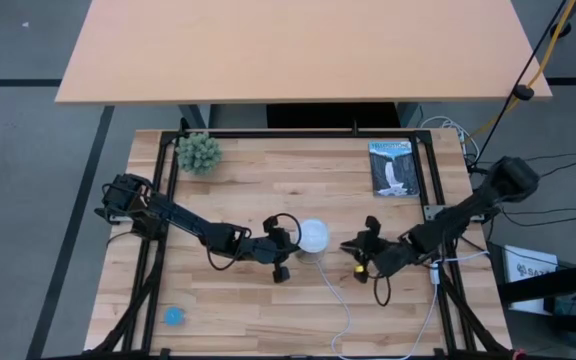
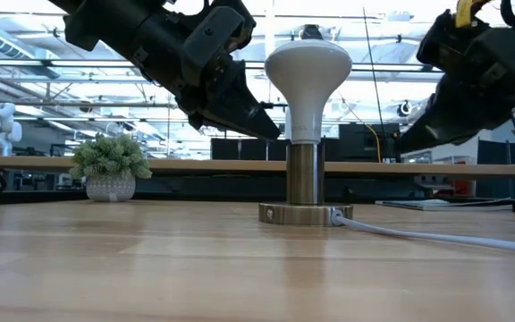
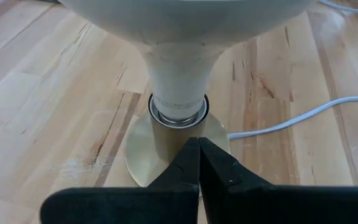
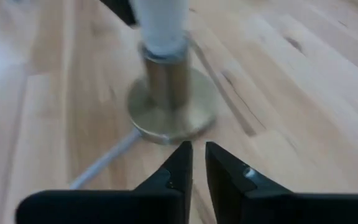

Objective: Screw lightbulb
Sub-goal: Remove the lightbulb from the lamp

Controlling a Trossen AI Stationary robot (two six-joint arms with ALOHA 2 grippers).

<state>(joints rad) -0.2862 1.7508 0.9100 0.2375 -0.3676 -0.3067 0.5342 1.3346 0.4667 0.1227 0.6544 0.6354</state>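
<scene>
Beside the lightbulb, the left gripper hangs with its jaws pressed together, gripping nothing. Opposite it, the right gripper waits near the bulb, its jaws nearly closed and empty. Between them the white lightbulb stands upright in a metal socket on the desk, with a white cord trailing away.

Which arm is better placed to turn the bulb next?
Probably the left: its end effector sits right beside the bulb, shut and empty. The right end effector waits farther away.
</scene>
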